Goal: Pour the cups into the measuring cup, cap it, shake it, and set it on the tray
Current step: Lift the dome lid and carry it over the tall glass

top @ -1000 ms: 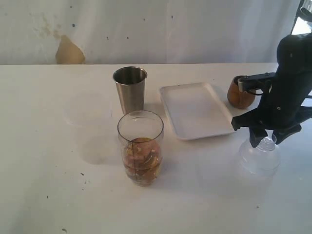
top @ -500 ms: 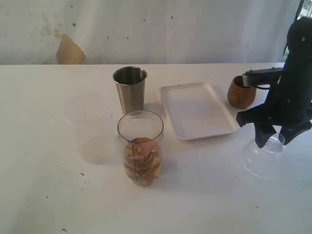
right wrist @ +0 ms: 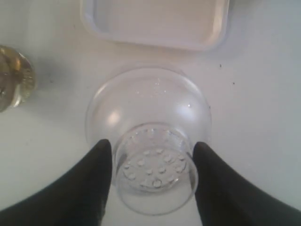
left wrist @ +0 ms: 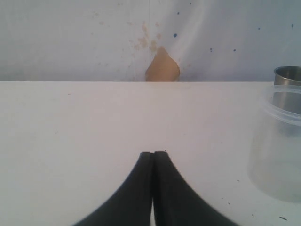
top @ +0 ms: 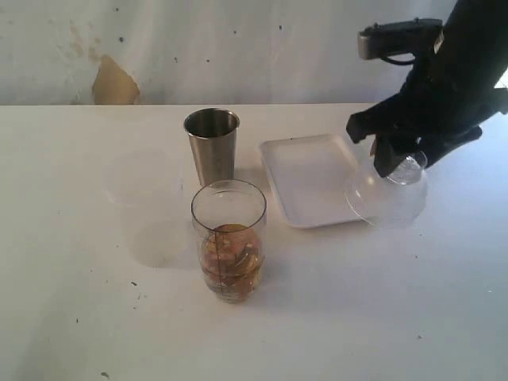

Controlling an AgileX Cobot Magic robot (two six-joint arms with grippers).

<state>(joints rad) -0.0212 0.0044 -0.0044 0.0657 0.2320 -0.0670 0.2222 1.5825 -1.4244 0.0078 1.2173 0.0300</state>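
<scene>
The measuring cup (top: 228,238) stands in front of the middle, clear, with brownish contents in its lower half; it also shows at the edge of the right wrist view (right wrist: 14,77). The steel tumbler (top: 212,143) stands just behind it. The white tray (top: 309,178) lies to their right. My right gripper (top: 399,165) hangs in front of the tray, shut on the knob of the clear domed lid (top: 385,197), which is off the table. Its fingers (right wrist: 101,160) flank the lid (right wrist: 148,117). The wooden cup is hidden behind the right arm. My left gripper (left wrist: 153,153) is shut on nothing.
A faint unmarked translucent cup (top: 147,190) stands left of the steel tumbler and shows near my left gripper (left wrist: 277,141), with the tumbler (left wrist: 288,75) behind it. A brown patch (top: 113,83) marks the back wall.
My right gripper has risen with the domed lid off the table and swung left, in front of the tray. The wooden cup is now covered by the arm.
</scene>
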